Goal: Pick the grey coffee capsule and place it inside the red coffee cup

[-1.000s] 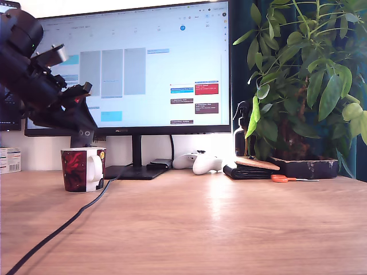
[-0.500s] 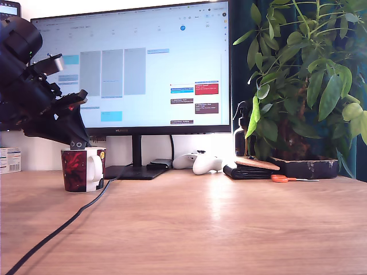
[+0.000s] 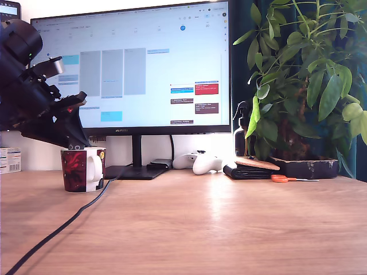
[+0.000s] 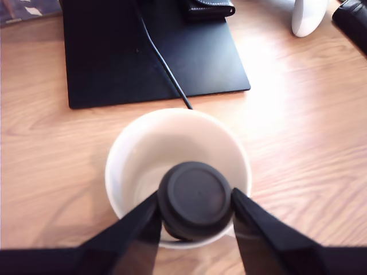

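The red coffee cup (image 3: 80, 169), dark red floral with a white handle, stands on the desk at the exterior view's left. In the wrist view its white rim (image 4: 127, 143) and white inside show from above. My gripper (image 4: 195, 213) is shut on the grey coffee capsule (image 4: 195, 197), whose round dark face hangs over the cup's mouth, near the rim's closer side. The black fingers (image 4: 140, 229) press it from both sides. In the exterior view the gripper (image 3: 75, 145) sits just above the cup's rim, and the capsule is hard to make out there.
Behind the cup are the monitor (image 3: 137, 69) and its black base plate (image 4: 149, 51). A black cable (image 3: 63, 226) runs across the desk toward the front. A white controller (image 3: 200, 162), black wallet (image 3: 249, 170), orange scissors (image 3: 284, 179) and potted plant (image 3: 304, 86) stand at the exterior view's right.
The arm has shifted toward the exterior view's left and come down, bringing the gripper tip a little lower over the cup's rim.
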{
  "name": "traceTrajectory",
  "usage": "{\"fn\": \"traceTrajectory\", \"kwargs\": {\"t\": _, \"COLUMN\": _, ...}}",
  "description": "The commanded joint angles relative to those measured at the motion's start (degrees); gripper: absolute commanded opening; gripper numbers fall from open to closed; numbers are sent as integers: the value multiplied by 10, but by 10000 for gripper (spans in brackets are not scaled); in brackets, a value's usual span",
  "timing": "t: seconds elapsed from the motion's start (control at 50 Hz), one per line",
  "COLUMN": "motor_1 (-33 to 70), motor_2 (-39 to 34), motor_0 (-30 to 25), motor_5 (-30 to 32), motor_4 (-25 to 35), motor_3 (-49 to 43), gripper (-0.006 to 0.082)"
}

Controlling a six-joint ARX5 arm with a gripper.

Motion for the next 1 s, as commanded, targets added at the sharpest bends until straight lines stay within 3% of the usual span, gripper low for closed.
{"fn": "traceTrajectory", "kwargs": {"t": 0.0, "motor_1": 9, "motor_2": 6, "motor_0": 2, "motor_5": 1, "motor_4": 0, "motor_3": 1, "gripper": 415}}
{"fn": "traceTrajectory", "kwargs": {"t": 0.12, "motor_1": 9, "motor_2": 9, "motor_0": 2, "motor_5": 3, "motor_4": 0, "motor_3": 2, "gripper": 510}}
{"fn": "traceTrajectory", "kwargs": {"t": 0.32, "motor_1": 8, "motor_2": 31, "motor_0": 2, "motor_5": 3, "motor_4": 1, "motor_3": -2, "gripper": 491}}
{"fn": "traceTrajectory", "kwargs": {"t": 0.42, "motor_1": 7, "motor_2": 48, "motor_0": 2, "motor_5": 2, "motor_4": 1, "motor_3": -15, "gripper": 344}}
{"fn": "traceTrajectory", "kwargs": {"t": 0.52, "motor_1": 5, "motor_2": 67, "motor_0": 2, "motor_5": 3, "motor_4": 2, "motor_3": -40, "gripper": -12}}
{"fn": "traceTrajectory", "kwargs": {"t": 0.54, "motor_1": 3, "motor_2": 68, "motor_0": 2, "motor_5": 3, "motor_4": 1, "motor_3": -42, "gripper": -30}}
{"fn": "traceTrajectory", "kwargs": {"t": 0.78, "motor_1": -46, "motor_2": 69, "motor_0": 2, "motor_5": 18, "motor_4": -5, "motor_3": -82, "gripper": -22}}
{"fn": "traceTrajectory", "kwargs": {"t": 0.98, "motor_1": -115, "motor_2": 69, "motor_0": 4, "motor_5": 29, "motor_4": -67, "motor_3": -125, "gripper": -22}}
